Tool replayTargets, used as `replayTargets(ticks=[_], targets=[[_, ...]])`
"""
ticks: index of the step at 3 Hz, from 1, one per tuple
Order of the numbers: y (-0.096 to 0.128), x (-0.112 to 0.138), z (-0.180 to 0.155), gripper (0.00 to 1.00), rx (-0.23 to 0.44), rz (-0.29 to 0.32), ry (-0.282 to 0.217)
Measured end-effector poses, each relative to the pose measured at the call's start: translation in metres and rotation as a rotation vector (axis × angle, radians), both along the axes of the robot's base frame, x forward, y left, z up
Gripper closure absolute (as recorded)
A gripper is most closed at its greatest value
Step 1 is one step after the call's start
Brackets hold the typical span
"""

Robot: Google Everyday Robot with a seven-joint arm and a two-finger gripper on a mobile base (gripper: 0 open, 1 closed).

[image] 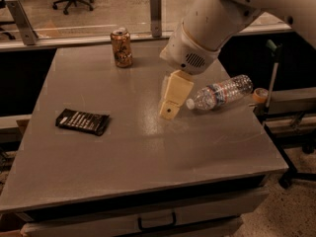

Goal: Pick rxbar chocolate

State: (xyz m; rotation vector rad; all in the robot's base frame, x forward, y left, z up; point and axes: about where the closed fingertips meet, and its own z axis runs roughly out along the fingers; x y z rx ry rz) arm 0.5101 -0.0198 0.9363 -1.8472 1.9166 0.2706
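The rxbar chocolate (82, 121) is a flat black wrapper with white lettering. It lies on the left part of the grey table (138, 152). My gripper (170, 107) hangs from the arm over the middle of the table, well to the right of the bar and above the surface. It holds nothing that I can see.
An orange-brown drink can (121, 47) stands upright at the table's back. A clear plastic water bottle (220, 93) lies on its side right of the gripper, close to it. A drawer handle (156, 222) shows below the front edge. Office chairs stand beyond the glass partition.
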Motion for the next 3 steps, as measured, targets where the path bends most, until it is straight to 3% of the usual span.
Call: replayTargets(ticks=[1,3], targets=[[0.019,0.005,-0.008,0.00,0.049,-0.003,0.011],[0.112,0.024,-0.053,0.00,0.190,0.049,0.080]])
